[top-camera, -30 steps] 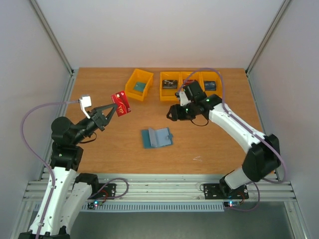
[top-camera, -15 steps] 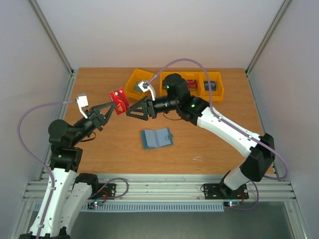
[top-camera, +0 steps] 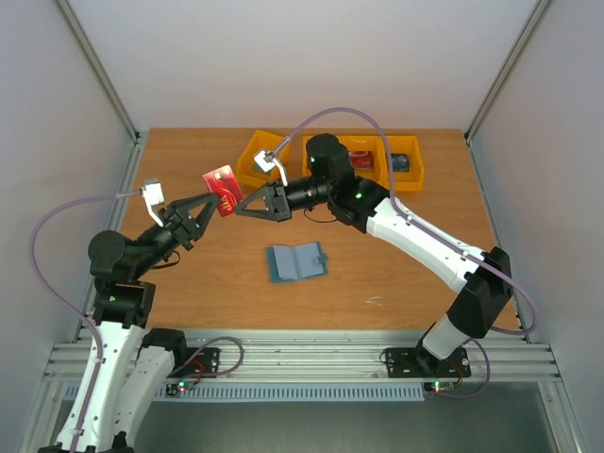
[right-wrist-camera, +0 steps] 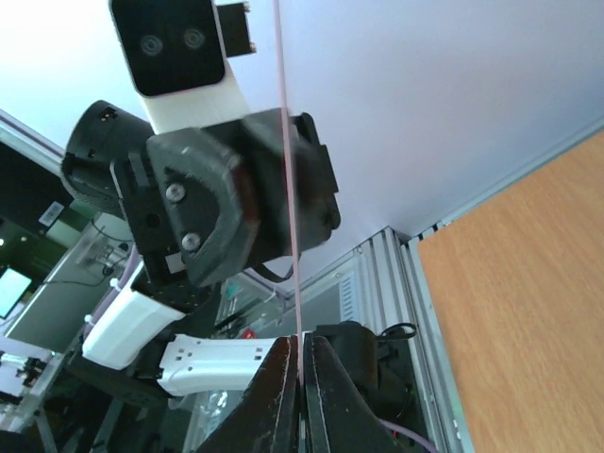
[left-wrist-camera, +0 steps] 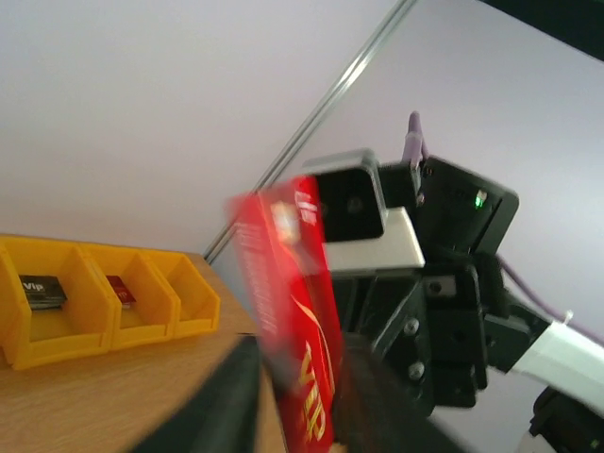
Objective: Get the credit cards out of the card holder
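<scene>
The left end effector [top-camera: 209, 206] is opening to let go of the red card while the right end effector [top-camera: 240, 209] pinches its opposite edge, held in the air. The holder [top-camera: 296, 261] lies open mid-tabletop [top-camera: 406, 274], well apart from them.

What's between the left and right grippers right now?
The red credit card. The top view shows the right gripper closed on it and the left gripper opening to let it go. The right wrist view shows it edge-on between that gripper's jaws.
</scene>
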Robot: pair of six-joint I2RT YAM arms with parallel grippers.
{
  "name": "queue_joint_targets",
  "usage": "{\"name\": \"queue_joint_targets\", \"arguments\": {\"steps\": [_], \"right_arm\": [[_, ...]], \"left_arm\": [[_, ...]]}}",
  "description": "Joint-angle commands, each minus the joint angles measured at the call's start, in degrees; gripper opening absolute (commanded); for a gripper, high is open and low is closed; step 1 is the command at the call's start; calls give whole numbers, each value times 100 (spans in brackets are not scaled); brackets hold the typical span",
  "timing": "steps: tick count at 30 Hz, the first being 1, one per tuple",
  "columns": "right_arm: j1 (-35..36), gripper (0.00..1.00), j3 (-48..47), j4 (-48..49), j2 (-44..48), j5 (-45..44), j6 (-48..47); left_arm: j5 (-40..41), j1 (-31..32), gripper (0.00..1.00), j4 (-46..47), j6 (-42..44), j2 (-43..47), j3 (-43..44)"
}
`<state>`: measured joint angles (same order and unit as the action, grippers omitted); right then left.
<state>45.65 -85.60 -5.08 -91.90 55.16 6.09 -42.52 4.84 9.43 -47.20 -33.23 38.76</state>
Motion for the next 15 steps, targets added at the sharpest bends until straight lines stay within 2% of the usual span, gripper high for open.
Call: {"name": "queue_joint_targets", "arguments": {"steps": [1, 3, 5, 7, 8, 9, 11, 14, 15], "right_arm": [[-137, 1, -732, -1239, 81, 244, -624], [-193, 1, -1221, -2538, 55, 192, -1324], [-217, 1, -1771, -4100, -20, 90, -1982], [-252, 1, -2435, -5374, -189, 64, -2498], [-254, 1, -2724, -5927, -299, 54, -2691], [-258, 1, -2972, -6419, -415, 22, -2877], [-247, 1, -3338, -7109, -617, -121, -2999], [-236, 1, -3449, -7293, -715, -236, -2941], [-235, 1, -3450, -7226, -715, -185, -2889]], "left_arm": [[-253, -27, 49, -45, 538, 157, -135], [-342, -22, 68, -333, 1461, 315, -94], [-45, -27, 73, -885, 2811, 647, -17], [305, -25, 74, -1115, 5131, 1031, -202], [534, -20, 74, -898, 5983, 1222, -371], [712, -19, 74, -406, 7263, 1414, -617], [751, -18, 74, 673, 8897, 1606, -1097], [289, -18, 74, 2390, 11582, 1191, -1570], [105, -18, 74, 2962, 12072, 932, -1623]]}}
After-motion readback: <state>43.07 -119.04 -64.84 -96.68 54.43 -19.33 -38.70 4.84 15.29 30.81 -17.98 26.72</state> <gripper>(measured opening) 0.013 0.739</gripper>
